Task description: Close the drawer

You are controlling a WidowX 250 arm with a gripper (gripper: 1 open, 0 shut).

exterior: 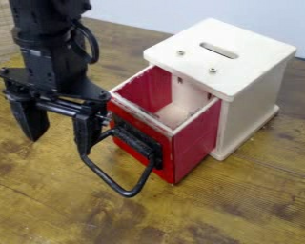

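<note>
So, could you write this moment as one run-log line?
drawer: open | gripper: open, beside black handle | closing: unfinished

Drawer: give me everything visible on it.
The drawer is a red box with a pale interior, pulled well out of the white cabinet, not closed. Its red front has worn-looking edges and carries a black plate with a large black loop handle hanging forward and down. A pale rounded object sits inside. Whether the gripper touches it, I can't tell.
</note>
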